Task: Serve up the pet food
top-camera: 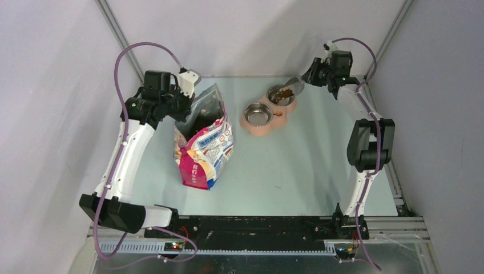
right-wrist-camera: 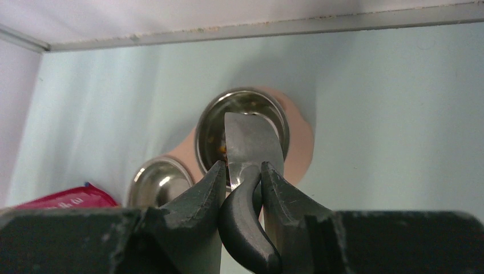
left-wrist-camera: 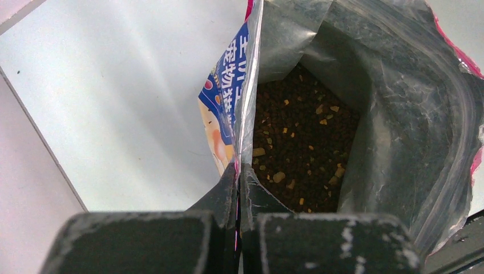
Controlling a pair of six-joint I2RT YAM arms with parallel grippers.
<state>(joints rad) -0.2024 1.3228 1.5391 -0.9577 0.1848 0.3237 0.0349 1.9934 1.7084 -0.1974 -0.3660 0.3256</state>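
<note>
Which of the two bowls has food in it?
The back bowl, the one under the scoop. Brown pet food lies in it, while the front bowl shows only bare shiny metal.

The scoop (right-wrist-camera: 251,142) hides most pet food (right-wrist-camera: 221,149) in bowl (right-wrist-camera: 209,127); bag (right-wrist-camera: 63,198) cropped.

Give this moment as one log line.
left gripper: shut on bag | right gripper: scoop over far bowl | pet food: in bowl

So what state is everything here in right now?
Bag: open, upright.
Pet food: heaped in bag.
Far bowl: holds some kibble.
Near bowl: empty.
Scoop: tilted over far bowl.
Left tool: shut on bag rim.
Right tool: shut on scoop handle.
</note>
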